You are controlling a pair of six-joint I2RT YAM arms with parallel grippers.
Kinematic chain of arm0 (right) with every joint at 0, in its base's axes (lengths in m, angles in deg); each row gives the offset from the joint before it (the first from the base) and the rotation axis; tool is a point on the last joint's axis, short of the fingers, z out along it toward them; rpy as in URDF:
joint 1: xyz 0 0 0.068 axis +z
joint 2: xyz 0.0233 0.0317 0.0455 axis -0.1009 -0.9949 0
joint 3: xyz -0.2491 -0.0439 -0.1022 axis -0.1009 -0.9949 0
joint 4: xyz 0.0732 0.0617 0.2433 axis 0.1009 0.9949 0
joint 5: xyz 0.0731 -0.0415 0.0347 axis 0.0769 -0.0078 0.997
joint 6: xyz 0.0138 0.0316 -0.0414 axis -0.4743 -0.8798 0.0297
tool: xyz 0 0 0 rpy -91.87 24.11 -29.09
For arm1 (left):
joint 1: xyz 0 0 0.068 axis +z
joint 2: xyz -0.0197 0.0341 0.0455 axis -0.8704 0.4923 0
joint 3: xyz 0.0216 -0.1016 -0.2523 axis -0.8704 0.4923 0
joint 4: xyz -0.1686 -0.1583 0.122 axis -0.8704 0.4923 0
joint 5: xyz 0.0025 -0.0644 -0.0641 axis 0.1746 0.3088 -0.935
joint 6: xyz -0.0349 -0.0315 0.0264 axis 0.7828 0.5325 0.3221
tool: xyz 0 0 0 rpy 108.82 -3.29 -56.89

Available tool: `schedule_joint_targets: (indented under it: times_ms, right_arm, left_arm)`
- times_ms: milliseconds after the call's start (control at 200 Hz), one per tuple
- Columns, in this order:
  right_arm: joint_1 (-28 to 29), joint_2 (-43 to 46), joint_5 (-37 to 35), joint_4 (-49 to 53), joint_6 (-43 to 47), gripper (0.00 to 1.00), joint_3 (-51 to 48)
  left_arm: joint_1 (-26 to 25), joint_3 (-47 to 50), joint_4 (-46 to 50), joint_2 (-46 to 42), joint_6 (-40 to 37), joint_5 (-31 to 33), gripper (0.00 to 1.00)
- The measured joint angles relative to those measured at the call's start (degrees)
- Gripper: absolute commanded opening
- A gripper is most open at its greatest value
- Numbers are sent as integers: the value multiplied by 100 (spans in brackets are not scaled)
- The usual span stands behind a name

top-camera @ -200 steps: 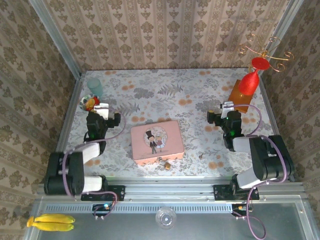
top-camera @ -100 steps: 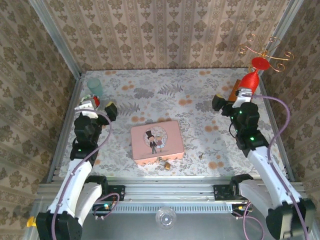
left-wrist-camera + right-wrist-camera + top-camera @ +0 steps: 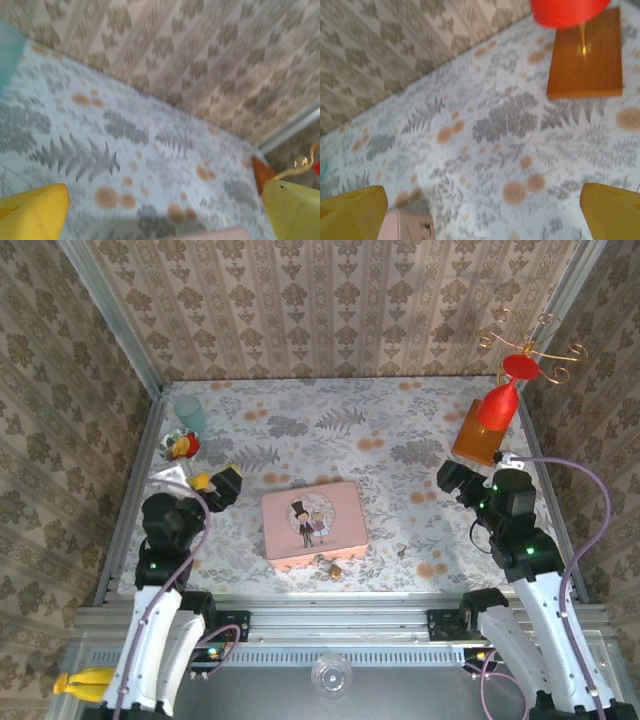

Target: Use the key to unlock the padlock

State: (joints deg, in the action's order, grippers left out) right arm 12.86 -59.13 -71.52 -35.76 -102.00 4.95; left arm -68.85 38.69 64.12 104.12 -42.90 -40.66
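Note:
The tiny brass padlock [image 3: 335, 569] lies on the table against the front edge of the pink picture tin [image 3: 312, 523]. The key [image 3: 402, 551], a dark speck, lies on the cloth to the right of the tin. My left gripper [image 3: 215, 485] hovers left of the tin, open with nothing in it. Its yellow fingertips [image 3: 31, 214] stand wide apart at the lower corners of the left wrist view, where my left gripper [image 3: 165, 217] faces the far wall. My right gripper [image 3: 455, 480] hangs right of the tin, far from the key, and my right gripper [image 3: 482, 212] is open and empty.
An orange wooden block [image 3: 474, 433] carrying a red cone [image 3: 497, 405] and wire ornament stands at the back right; the block [image 3: 585, 57] is ahead of the right gripper. A teal cup [image 3: 189, 413] and a bowl of colourful toy [image 3: 180, 445] food sit at the back left. Patterned walls enclose the table.
Both arms unfolded from their tucked pose a second ago and rose. Since half a second ago both grippers have drawn back a little toward the near edge.

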Motion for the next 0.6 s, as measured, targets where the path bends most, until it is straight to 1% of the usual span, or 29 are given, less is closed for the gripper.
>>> schedule_joint_targets:
  times_ms: [15, 45, 75, 95, 100, 110, 120, 135, 200, 205, 250, 310, 380, 455, 520, 600]
  right_arm:
    - [57, -31, 20, 70, -17, 98, 28]
    - [205, -96, 31, 210, -39, 97, 72]
    - [376, -155, 15, 341, -81, 97, 114]
    - [501, -188, 13, 417, -98, 97, 133]
    - [533, -197, 11, 433, -101, 97, 138]
    - [588, -212, 4, 461, -109, 97, 144]
    - [647, -227, -15, 503, -120, 97, 153]
    - [791, -264, -33, 575, -142, 97, 175]
    - [1349, -409, -173, 826, -240, 95, 236]
    - [1381, -417, -179, 841, -251, 95, 240]
    - [1742, -527, -302, 999, -339, 95, 280]
    - [2205, -678, -452, 1169, -501, 94, 297]
    - [2623, -826, -601, 1342, -723, 93, 295]
    - [2957, -942, -732, 1414, -968, 91, 249]
    - [3169, -1016, -811, 1432, -1202, 89, 120]
    - [3329, -1156, -872, 1443, -1464, 84, -87]
  left_arm:
    - [-107, -31, 52, 59, -15, -2, 100]
    - [-481, -116, 212, 214, -129, 155, 100]
    - [-977, -199, 391, 354, -264, 354, 100]
    - [-1209, -229, 450, 400, -334, 426, 100]
    - [-1355, -243, 481, 424, -378, 468, 100]
    - [-1419, -249, 496, 433, -407, 496, 100]
    - [-1646, -280, 562, 463, -459, 610, 100]
    - [-1930, -302, 621, 496, -535, 699, 100]
    - [-2813, -393, 787, 601, -793, 1165, 100]
    - [-2942, -411, 802, 621, -833, 1244, 100]
    - [-3510, -494, 876, 723, -1014, 1554, 100]
    - [-4148, -590, 920, 870, -1257, 1967, 100]
    - [-4767, -636, 890, 1036, -1532, 2380, 100]
    - [-5257, -636, 831, 1224, -1810, 2715, 100]
    - [-5477, -632, 743, 1373, -2020, 2942, 100]
    - [-5545, -551, 568, 1475, -2225, 3182, 100]
